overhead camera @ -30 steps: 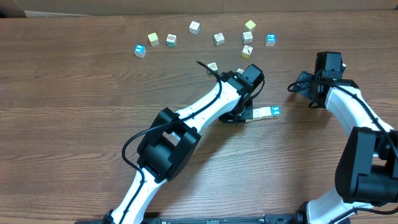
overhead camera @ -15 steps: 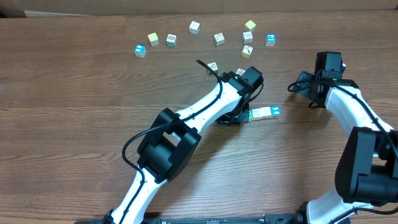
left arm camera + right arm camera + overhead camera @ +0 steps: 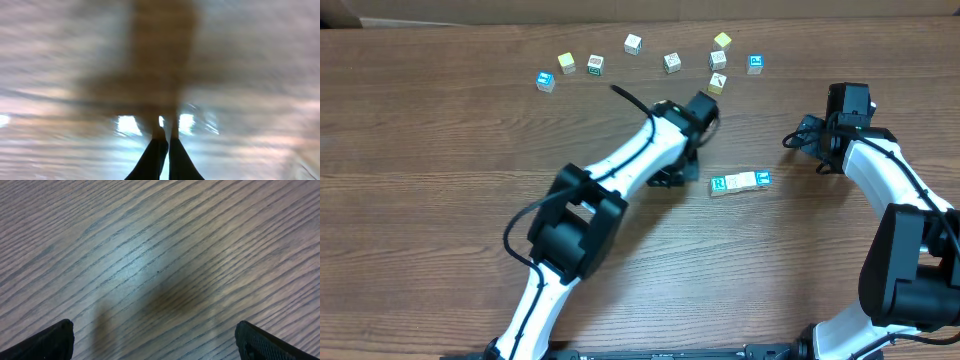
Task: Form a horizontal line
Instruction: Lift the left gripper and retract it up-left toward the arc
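The horizontal line (image 3: 740,182) lies on the table right of centre: four small touching cubes, green "R" on the left, two plain cream in the middle, blue picture on the right. My left gripper (image 3: 672,178) sits just left of the line and apart from it, mostly hidden under its wrist in the overhead view. In the blurred left wrist view its dark fingers (image 3: 165,142) are pressed together with nothing between them. My right gripper (image 3: 798,138) is up and to the right of the line; in the right wrist view its fingers (image 3: 155,340) are wide apart over bare wood.
Several loose cubes lie along the far side of the table, from a blue one (image 3: 545,81) at the left to a blue one (image 3: 755,63) at the right, with a yellow one (image 3: 722,41) at the back.
My left arm has pulled back up and to the left, away from the row. The green "R" cube, hidden under it before, now shows. The right arm has not moved.
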You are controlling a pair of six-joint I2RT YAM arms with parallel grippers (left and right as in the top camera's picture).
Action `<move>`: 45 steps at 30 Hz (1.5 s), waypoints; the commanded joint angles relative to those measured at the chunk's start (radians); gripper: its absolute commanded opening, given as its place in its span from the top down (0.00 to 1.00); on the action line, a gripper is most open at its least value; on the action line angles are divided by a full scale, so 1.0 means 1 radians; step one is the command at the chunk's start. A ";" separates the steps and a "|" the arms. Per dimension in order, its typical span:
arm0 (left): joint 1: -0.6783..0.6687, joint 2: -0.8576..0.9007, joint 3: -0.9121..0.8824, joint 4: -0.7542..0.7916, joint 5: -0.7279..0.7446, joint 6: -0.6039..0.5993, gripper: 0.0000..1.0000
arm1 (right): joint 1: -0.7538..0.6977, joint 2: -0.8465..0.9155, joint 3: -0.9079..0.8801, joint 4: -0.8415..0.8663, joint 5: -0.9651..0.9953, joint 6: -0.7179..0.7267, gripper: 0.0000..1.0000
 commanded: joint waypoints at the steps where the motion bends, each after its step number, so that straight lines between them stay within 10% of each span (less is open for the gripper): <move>1: 0.074 0.010 -0.006 -0.004 -0.056 0.053 0.96 | -0.001 -0.001 0.013 0.006 0.005 -0.001 0.00; 16: 0.276 0.010 -0.006 -0.007 -0.060 0.109 0.47 | -0.001 -0.001 0.013 0.006 0.005 -0.002 0.00; 45: 0.296 0.010 -0.006 -0.007 -0.060 0.109 0.27 | -0.001 -0.001 0.013 0.006 0.005 -0.001 0.00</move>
